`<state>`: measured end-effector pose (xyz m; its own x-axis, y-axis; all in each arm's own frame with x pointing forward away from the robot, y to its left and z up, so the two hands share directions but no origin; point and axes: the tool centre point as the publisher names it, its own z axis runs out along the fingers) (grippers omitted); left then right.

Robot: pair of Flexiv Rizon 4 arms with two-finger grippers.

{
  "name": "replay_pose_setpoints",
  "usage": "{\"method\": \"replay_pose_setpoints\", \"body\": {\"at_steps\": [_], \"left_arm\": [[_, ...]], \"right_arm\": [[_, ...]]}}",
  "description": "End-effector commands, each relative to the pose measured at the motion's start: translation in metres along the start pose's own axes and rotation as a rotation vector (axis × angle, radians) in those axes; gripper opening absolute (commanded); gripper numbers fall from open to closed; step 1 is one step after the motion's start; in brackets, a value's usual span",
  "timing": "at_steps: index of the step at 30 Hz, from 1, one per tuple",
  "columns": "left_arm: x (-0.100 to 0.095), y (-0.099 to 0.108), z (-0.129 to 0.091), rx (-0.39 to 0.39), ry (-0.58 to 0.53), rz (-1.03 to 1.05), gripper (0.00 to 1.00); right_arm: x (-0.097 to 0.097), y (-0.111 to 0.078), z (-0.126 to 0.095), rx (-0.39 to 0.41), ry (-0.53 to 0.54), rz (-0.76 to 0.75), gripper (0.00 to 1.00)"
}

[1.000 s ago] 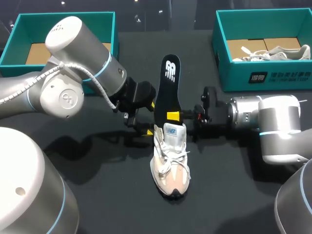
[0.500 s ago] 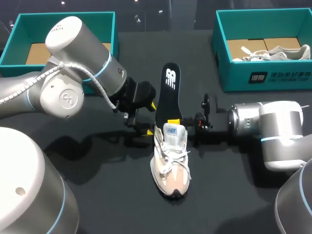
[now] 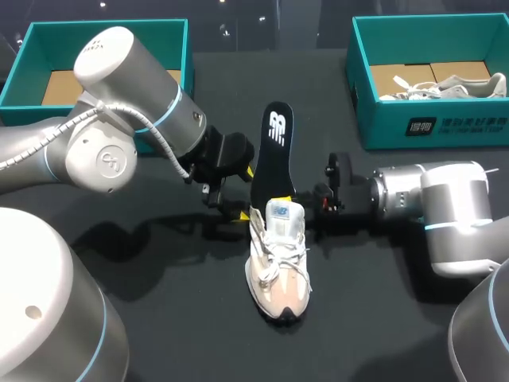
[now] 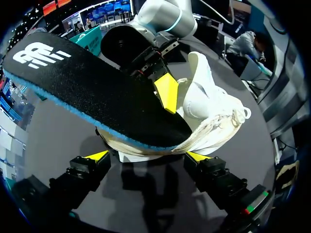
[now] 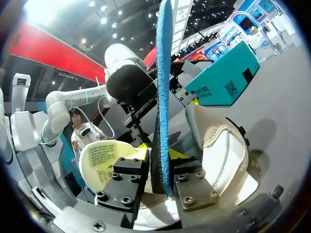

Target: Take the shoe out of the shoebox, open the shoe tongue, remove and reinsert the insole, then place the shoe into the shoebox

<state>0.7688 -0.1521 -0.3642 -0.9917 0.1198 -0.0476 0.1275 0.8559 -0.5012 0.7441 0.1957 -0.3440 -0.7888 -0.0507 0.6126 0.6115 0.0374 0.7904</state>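
In the upper left of the frame sits the left shoebox (image 3: 107, 32), teal card with stiff walls. A brown liner shows inside and no shoe that I can see.

Left of centre, the left gripper (image 4: 146, 156) has its fingers spread wide beside the heel of the shoe (image 3: 278, 263). The shoe isn't between its yellow tips, so it isn't clamping the shoe in place on the black table (image 3: 382, 318).

The shoe stands at the middle of the frame, toe toward the bottom edge. It has pale mesh, pinkish-beige panels, white laces and a thick foam sole. I'd judge it light and soft in the upper, so the firmer heel is the sound place to hold it.

Out of its collar rises the insole (image 3: 274, 151), a thin black fabric-topped slab with a blue foam edge, its lower end inside the shoe. It should be featherlight and bendy, apt to buckle if pushed from high up. Low, near the collar, is the place to take it.

There the right gripper (image 5: 163, 177) has it pinched, fingers nearly closed on its two faces.

In the upper right, the right shoebox (image 3: 429, 119), also teal, holds another pale shoe (image 3: 457, 83).
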Motion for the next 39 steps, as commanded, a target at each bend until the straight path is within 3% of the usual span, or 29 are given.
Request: {"method": "replay_pose_setpoints", "body": {"at_steps": [1, 27, 39], "left_arm": [[0.0, 0.0, 0.001, -0.003, 0.0, 0.0, 1.0], [0.0, 0.0, 0.001, -0.003, 0.0, 0.0, 1.0], [0.0, 0.0, 0.001, -0.003, 0.0, 0.0, 1.0]], "right_arm": [[-0.006, -0.006, 0.004, 0.005, 0.012, -0.006, 0.27], [0.009, 0.024, 0.009, 0.057, 0.018, -0.113, 0.29], [0.012, 0.052, 0.011, 0.099, -0.006, -0.159, 0.29]]}}
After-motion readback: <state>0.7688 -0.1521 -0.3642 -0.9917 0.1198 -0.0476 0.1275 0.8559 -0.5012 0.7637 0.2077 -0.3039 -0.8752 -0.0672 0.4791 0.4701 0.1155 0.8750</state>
